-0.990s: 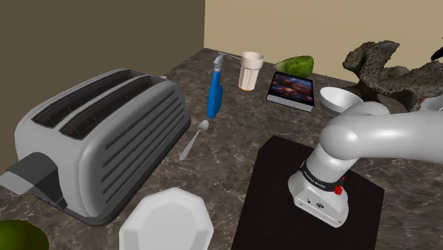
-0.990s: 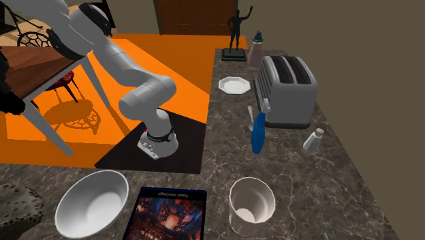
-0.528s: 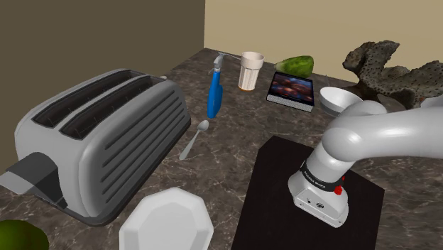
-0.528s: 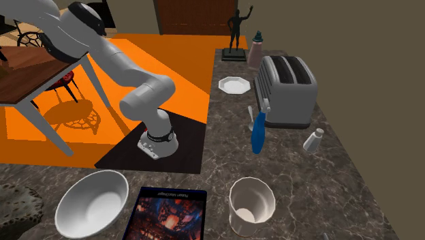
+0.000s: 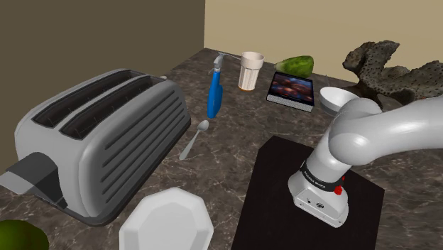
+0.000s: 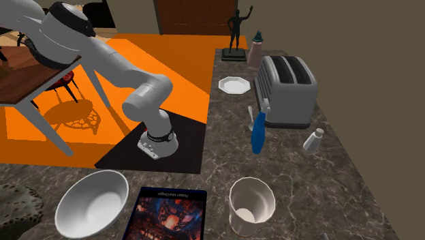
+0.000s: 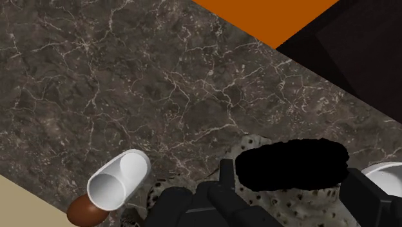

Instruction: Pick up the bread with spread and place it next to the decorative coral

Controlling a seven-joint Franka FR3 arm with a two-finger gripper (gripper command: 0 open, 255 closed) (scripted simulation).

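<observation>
My gripper [image 7: 291,173] hangs over the speckled grey-brown decorative coral [image 7: 283,201]. Its two fingers stand apart, clasping a flat bread-shaped thing drawn pure black [image 7: 290,164], which I take to be the bread. This thing hides part of the coral below it. The coral [image 5: 387,67] stands at the back right of the marble counter in the shoulder view. It is at the lower left edge [image 6: 13,204] of the second exterior view. The white arm [image 5: 383,131] reaches off that shoulder view's right edge.
A white tumbler [image 7: 119,180] stands upright beside the coral, with a brown round thing [image 7: 84,211] next to it. On the counter are a toaster [image 5: 106,135], white bowl [image 5: 339,98], book [image 5: 291,89], cup [image 5: 250,69], blue brush [image 5: 215,89], spoon [image 5: 195,138] and plate [image 5: 167,220].
The arm has swung toward the shoulder view's right. The black hand, seen earlier at that view's upper right edge and the second exterior view's left edge, has passed out of both.
</observation>
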